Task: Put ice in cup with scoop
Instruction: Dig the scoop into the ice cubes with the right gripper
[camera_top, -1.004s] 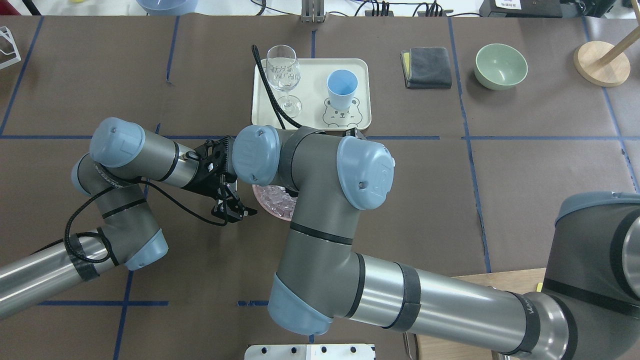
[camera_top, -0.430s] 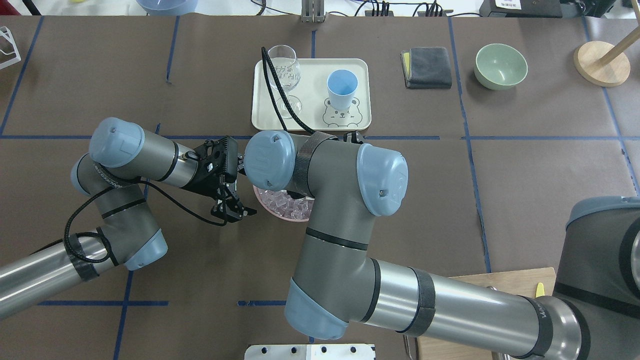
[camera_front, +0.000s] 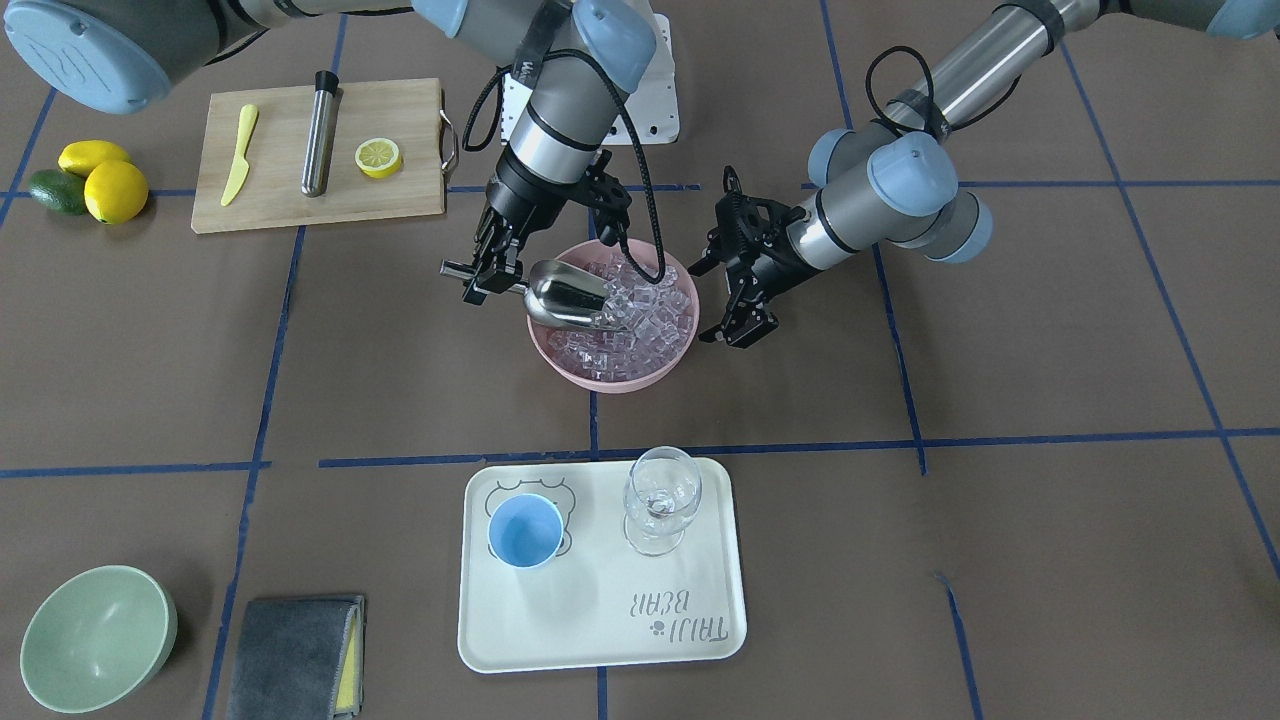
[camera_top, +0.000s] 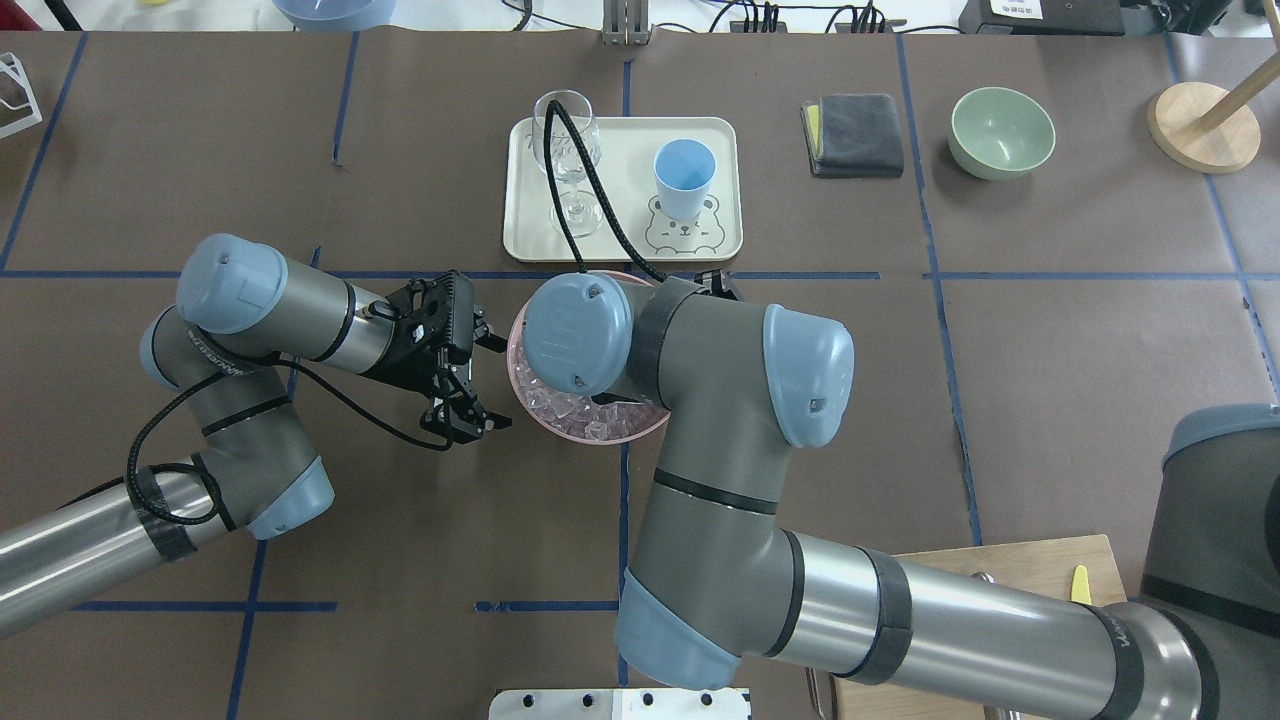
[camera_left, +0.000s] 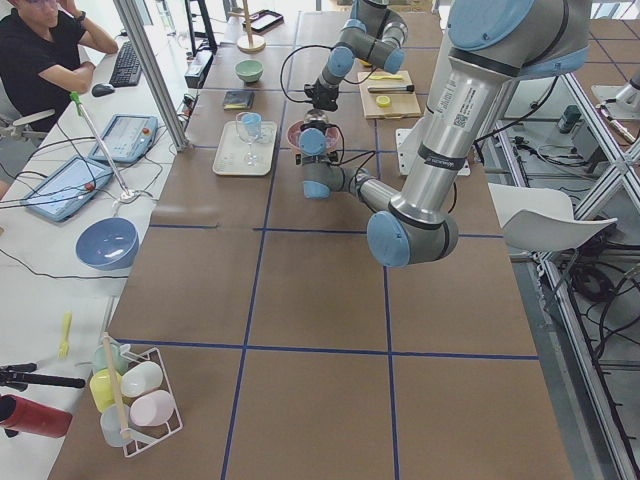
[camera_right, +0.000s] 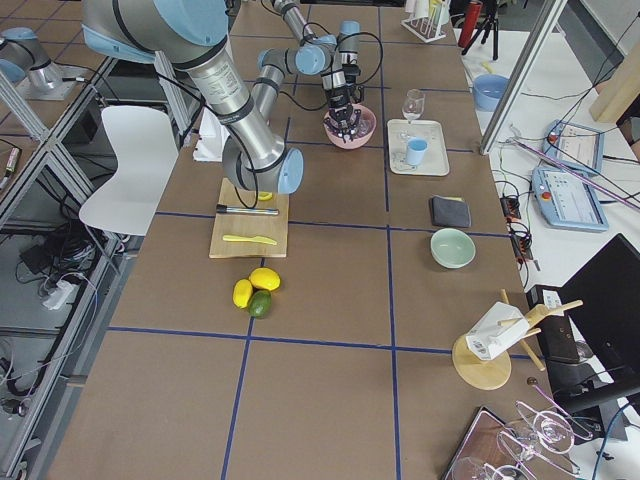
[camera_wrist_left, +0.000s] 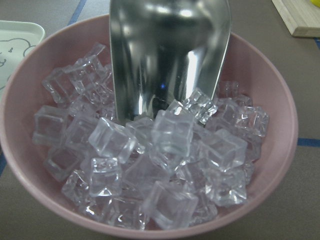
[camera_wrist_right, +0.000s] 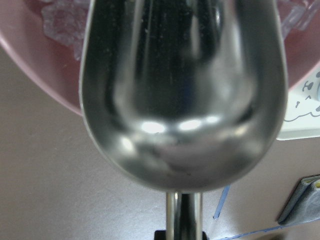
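Note:
My right gripper (camera_front: 488, 276) is shut on the thin handle of the steel scoop (camera_front: 568, 296). The scoop's mouth rests against the ice (camera_front: 655, 305) in the pink bowl (camera_front: 610, 378). In the left wrist view the scoop (camera_wrist_left: 165, 55) touches the ice cubes (camera_wrist_left: 170, 145), and I see none inside its trough. The right wrist view shows the scoop's trough (camera_wrist_right: 182, 100) empty. My left gripper (camera_front: 738, 335) is open and empty, just beside the bowl. It also shows in the overhead view (camera_top: 480, 425). The light-blue cup (camera_front: 525, 530) stands empty on the tray (camera_front: 690, 625).
A clear wine glass (camera_front: 660, 500) stands on the tray beside the cup. A cutting board (camera_front: 290, 200) holds a yellow knife, a steel cylinder and a lemon half. Lemons (camera_front: 110, 185), a green bowl (camera_front: 95, 640) and a grey cloth (camera_front: 295, 655) lie on the view's left.
My right arm has swung to the right in the overhead view, uncovering more of the pink bowl and its ice. My left arm has stayed in place.

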